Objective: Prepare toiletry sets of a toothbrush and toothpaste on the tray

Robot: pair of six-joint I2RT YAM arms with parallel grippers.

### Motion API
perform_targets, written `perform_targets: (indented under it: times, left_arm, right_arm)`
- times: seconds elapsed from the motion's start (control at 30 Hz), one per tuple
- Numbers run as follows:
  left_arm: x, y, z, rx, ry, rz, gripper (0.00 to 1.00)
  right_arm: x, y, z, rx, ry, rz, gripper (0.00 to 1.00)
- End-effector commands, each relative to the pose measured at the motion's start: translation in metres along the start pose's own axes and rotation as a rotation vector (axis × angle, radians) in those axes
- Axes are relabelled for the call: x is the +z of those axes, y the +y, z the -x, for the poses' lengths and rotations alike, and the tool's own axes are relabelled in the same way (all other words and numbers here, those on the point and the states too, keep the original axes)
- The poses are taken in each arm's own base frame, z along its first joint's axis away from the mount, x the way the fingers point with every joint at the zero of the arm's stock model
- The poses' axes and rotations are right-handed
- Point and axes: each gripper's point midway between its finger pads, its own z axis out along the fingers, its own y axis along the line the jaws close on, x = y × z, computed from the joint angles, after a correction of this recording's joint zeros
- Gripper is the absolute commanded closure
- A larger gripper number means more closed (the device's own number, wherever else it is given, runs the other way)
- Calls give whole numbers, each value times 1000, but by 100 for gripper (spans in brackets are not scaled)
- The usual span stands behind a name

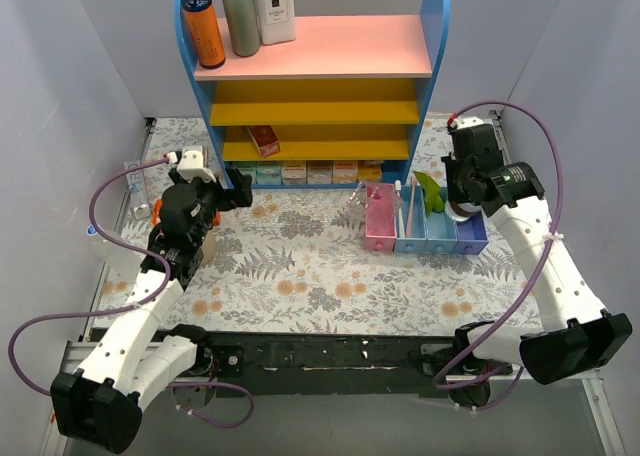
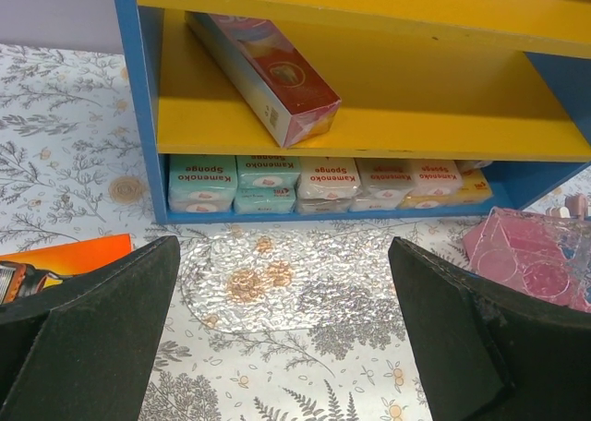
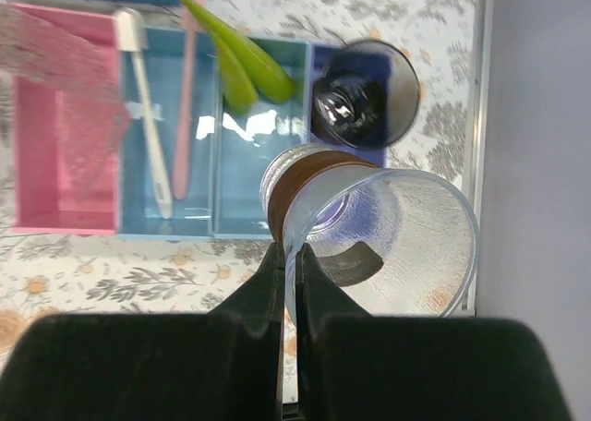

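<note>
- The right gripper [image 3: 291, 255] is clamped on the rim of a see-through cup [image 3: 397, 246], one finger inside the wall and one outside. The cup hangs at lower centre of the right wrist view, over the right end of the row of bins [image 3: 69, 222].
- I judge the cup light, thin-walled and slick. A rim pinch lets it swing or flex, so it should be moved slowly and kept level.
- A second cup [image 3: 365, 93] sits in the rightmost bin, upper right of that view.
- The white toothbrush [image 3: 148, 116] lies in a blue bin at upper left. It looks stiff, slim and very light, and mid-handle is the safest place to take it.
- The toothpaste tubes [image 3: 245, 61], lime green, poke out of the next bin. They look soft and squashy, so I would grip across the flat body.
- The left gripper [image 1: 225, 198] is spread wide and holds nothing.
- The tray [image 2: 222, 301] seems to be the clear textured sheet at lower centre of the left wrist view, though its edges are hard to make out.
- The packs [image 2: 268, 176] under the shelf [image 2: 369, 89] read "Kamenoko Sponge". The print on the red carton [image 2: 277, 75] is illegible.
</note>
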Motion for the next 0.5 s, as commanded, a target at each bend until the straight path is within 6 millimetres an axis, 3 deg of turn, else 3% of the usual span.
perform_targets:
  times: [0.0,0.1,0.13,0.2,0.4,0.47]
  left_arm:
    - [2,1,-4,-25,32,22,2]
    - [2,-1,-3,-41,42,15,2]
    - [2,-6,6,-68,33,8,2]
    - [-1,-11,7,-96,71,-4,2]
    - [-13,-53,19,-223,195,-164,2]
    - [-17,-62,20,-257,225,-198,2]
  right_arm:
    - [-35,20,49,-34,-176,43,99]
    - [-40,56,62,-141,-226,153,99]
    - [-39,68,67,-153,-240,186,99]
    - [-43,102,71,-245,-260,290,99]
    - [-54,190,71,-516,-320,465,99]
    - [-66,220,69,-599,-353,548,99]
